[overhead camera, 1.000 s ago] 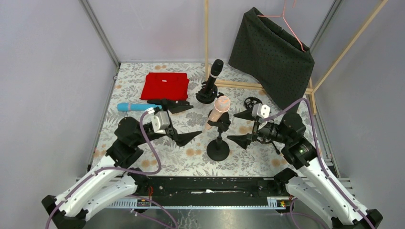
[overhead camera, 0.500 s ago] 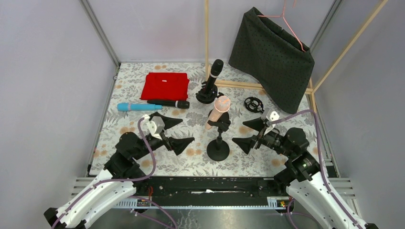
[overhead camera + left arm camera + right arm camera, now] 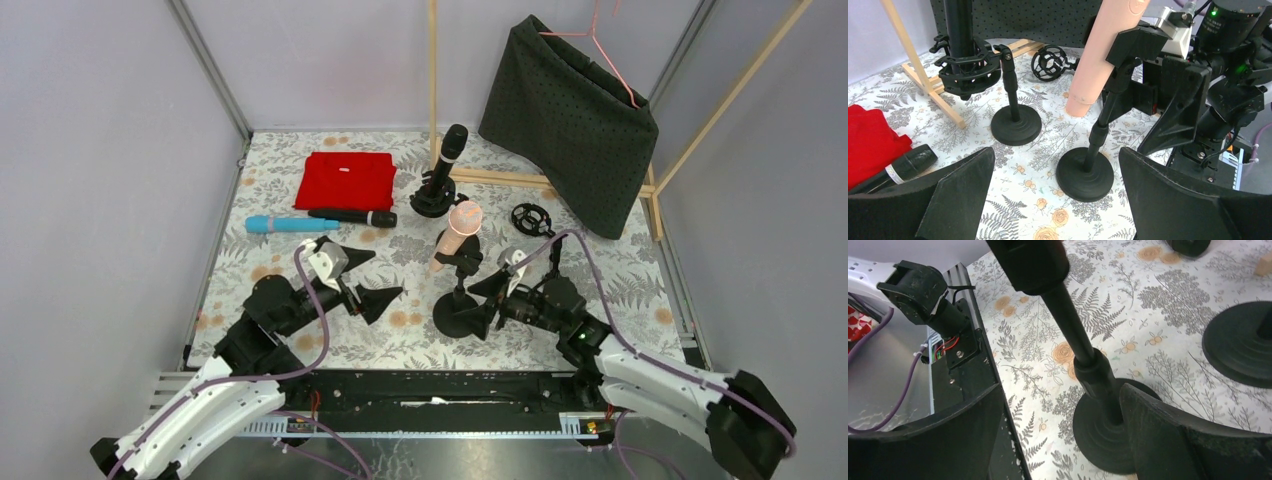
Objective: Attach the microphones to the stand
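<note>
A peach-pink microphone [image 3: 455, 235] sits tilted in the clip of the near stand [image 3: 457, 316]; it also shows in the left wrist view [image 3: 1103, 55]. A black microphone [image 3: 447, 155] stands in the far stand [image 3: 432, 203]. A second black microphone [image 3: 352, 216] and a light blue one [image 3: 285, 224] lie on the cloth at the left. My left gripper [image 3: 368, 277] is open and empty, left of the near stand. My right gripper [image 3: 484, 303] is open at that stand's right. In the right wrist view the stand's pole [image 3: 1073, 325] stands between the jaws, close to the right finger [image 3: 1168, 440].
A folded red cloth [image 3: 345, 180] lies at the back left. A black shock mount [image 3: 530, 218] lies right of the stands. A dark fabric [image 3: 570, 120] hangs on a pink hanger over a wooden frame [image 3: 500, 179] at the back right. The table's front rail [image 3: 968, 370] is near my right gripper.
My right arm has swung left and low until its open jaws are at the near stand's pole. My left gripper has drawn back a little towards me, still open.
</note>
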Robot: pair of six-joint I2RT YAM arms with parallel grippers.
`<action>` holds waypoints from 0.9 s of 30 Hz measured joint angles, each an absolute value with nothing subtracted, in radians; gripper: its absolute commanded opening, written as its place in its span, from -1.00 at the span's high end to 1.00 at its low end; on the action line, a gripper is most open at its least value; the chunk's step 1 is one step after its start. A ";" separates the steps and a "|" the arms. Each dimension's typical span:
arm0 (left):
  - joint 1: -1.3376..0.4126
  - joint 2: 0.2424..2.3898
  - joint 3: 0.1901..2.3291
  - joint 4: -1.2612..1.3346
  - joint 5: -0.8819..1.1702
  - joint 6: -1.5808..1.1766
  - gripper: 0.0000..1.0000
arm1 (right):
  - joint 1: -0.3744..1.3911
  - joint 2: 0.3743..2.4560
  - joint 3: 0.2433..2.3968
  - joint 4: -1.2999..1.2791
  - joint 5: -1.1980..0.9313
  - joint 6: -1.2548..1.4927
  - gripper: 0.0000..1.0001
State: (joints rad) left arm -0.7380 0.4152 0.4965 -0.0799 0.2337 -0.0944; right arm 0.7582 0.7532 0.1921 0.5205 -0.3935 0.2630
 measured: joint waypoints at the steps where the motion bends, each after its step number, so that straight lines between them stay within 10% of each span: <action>1: -0.738 0.412 0.496 -0.082 0.231 -0.094 -0.97 | 0.776 0.780 0.189 0.559 -0.382 0.258 -0.80; 27: -0.738 0.387 0.496 -0.145 0.195 -0.084 -0.98 | 0.824 1.096 0.167 0.967 -0.188 0.069 0.77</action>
